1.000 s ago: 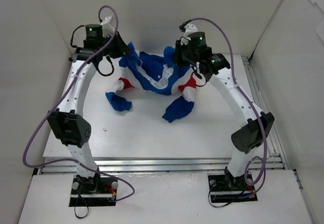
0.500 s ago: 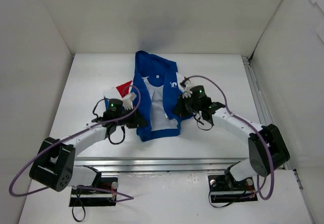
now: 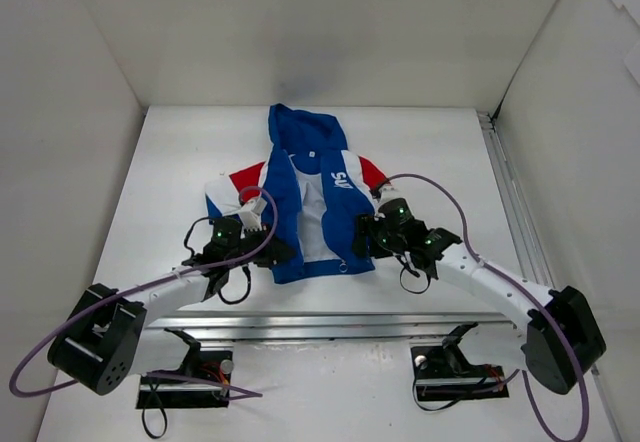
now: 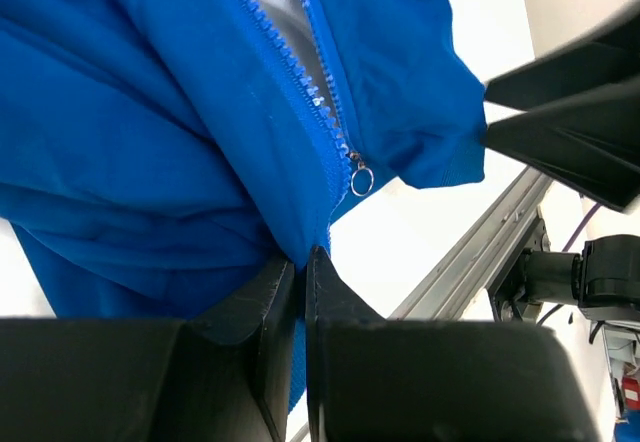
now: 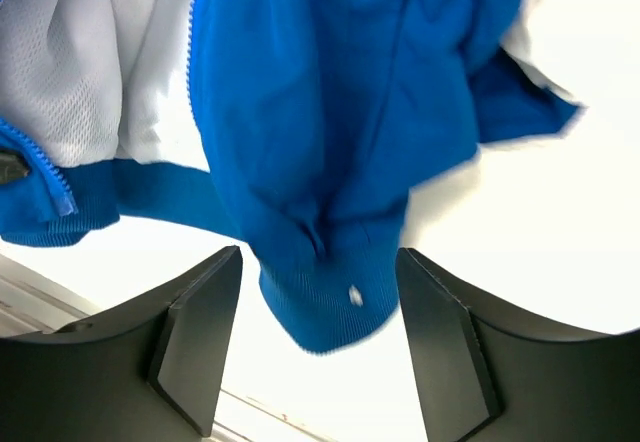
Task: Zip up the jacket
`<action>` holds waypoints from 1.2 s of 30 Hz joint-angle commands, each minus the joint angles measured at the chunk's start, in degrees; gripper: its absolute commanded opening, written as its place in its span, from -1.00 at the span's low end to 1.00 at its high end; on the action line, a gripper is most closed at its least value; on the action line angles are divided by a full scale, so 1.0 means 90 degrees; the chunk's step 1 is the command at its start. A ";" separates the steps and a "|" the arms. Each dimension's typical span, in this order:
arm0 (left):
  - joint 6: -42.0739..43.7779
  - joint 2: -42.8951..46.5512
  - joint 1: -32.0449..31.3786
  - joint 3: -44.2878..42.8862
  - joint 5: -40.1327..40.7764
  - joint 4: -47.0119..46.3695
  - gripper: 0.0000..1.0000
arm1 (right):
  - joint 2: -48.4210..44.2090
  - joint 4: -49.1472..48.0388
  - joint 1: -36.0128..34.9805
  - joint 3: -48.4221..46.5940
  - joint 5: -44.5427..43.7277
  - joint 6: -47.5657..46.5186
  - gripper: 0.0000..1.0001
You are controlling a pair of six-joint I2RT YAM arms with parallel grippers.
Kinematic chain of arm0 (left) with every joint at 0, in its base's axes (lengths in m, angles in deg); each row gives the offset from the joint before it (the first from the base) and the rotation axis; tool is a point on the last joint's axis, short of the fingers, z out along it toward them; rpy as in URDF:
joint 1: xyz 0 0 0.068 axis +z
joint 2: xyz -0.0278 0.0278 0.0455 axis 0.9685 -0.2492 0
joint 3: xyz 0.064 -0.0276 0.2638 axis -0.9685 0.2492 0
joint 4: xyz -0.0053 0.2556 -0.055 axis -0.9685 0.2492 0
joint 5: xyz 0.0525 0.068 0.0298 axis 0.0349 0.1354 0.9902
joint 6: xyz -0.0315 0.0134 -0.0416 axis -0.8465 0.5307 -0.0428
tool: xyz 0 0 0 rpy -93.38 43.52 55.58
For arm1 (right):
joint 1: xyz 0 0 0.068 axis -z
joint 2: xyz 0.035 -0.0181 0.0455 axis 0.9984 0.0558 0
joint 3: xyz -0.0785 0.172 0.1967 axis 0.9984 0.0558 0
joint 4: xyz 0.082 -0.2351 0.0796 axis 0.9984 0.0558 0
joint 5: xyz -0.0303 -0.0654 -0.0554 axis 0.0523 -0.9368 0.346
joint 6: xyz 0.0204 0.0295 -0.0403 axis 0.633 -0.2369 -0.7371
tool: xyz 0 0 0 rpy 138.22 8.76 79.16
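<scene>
The royal-blue jacket (image 3: 300, 177) lies flat on the table, hood at the far end, red and white sleeves spread, front open on its white lining (image 3: 318, 212). My left gripper (image 3: 270, 253) is shut on the jacket's lower left hem; in the left wrist view its fingertips (image 4: 302, 258) pinch blue fabric just below the zipper pull ring (image 4: 361, 179) and zipper teeth (image 4: 290, 57). My right gripper (image 3: 366, 241) stands open at the lower right hem. In the right wrist view the ribbed hem corner (image 5: 325, 307) lies loose between the spread fingers of that gripper (image 5: 318, 262).
An aluminium rail (image 3: 320, 318) runs along the table's near edge, just on the near side of both grippers. White walls enclose the table on three sides. Purple cables (image 3: 450, 197) loop over each arm. The right arm's dark gripper body (image 4: 570, 122) shows close by in the left wrist view.
Both arms have brought the jacket from the far side towards the near edge and laid it flat. The right gripper has opened and let go of the hem; the left stays shut on it.
</scene>
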 commanded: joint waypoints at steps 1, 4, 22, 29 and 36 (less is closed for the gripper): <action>-0.0141 0.0013 -0.0054 -0.0037 0.0018 -0.0746 -0.95 | -0.0440 0.0765 -0.0346 -0.0462 -0.1241 0.0052 0.21; -0.0151 -0.0045 -0.0054 -0.0037 -0.0031 -0.0737 -0.94 | -0.0363 0.1177 -0.0580 -0.0853 -0.1524 -0.0026 0.21; -0.0062 0.0081 0.0005 -0.0272 0.0223 0.0259 -0.91 | 0.1726 0.2330 -0.2017 -0.2377 -0.3185 0.0266 0.41; -0.0072 -0.0026 0.0005 -0.0301 0.0174 0.0269 -0.90 | 0.2293 0.2340 -0.2153 -0.2553 -0.3117 0.0256 0.42; -0.0102 -0.0124 0.0005 -0.0311 0.0057 0.0221 -0.90 | 0.2771 0.2330 -0.2193 -0.2660 -0.3233 0.0256 0.36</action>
